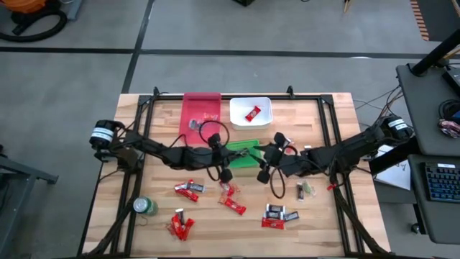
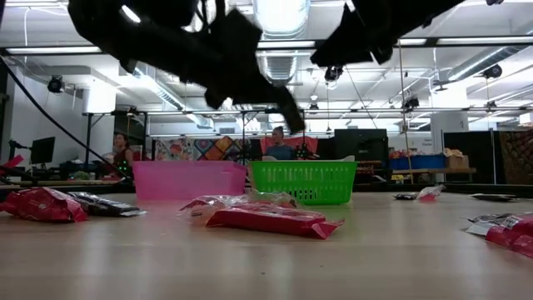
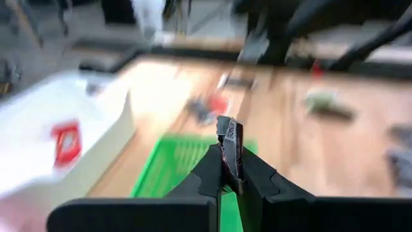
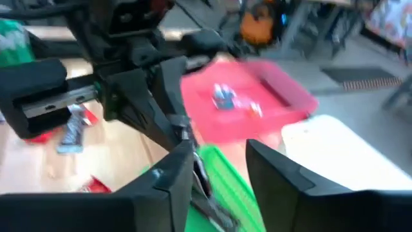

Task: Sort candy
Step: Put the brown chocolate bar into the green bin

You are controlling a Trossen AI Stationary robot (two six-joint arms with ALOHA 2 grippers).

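My left gripper (image 3: 230,169) is shut on a dark black-and-silver candy (image 3: 230,136) and hangs over the green bin (image 3: 174,164), also seen at left gripper (image 1: 239,150). My right gripper (image 4: 222,164) is open and empty, facing it across the green bin (image 1: 244,154) from the table's right. Loose red and dark candies (image 1: 188,189) lie on the near half of the table, more candies (image 1: 274,215) to the right. The pink bin (image 1: 202,109) holds a few sweets. A red candy (image 1: 252,114) lies in the white bin (image 1: 250,122). My left gripper pinches the dark candy between its two fingertips (image 3: 254,169) by one end (image 3: 226,158). The rest of the wrapper sticks out past the tips. The candy is lifted clear, above the green bin.
A green round can (image 1: 146,207) stands near the table's left near corner. Black frame rails (image 1: 332,137) run along the table's sides. The three bins sit at the far middle; both arms crowd the space over the green bin. Small scraps (image 1: 305,189) lie right of centre.
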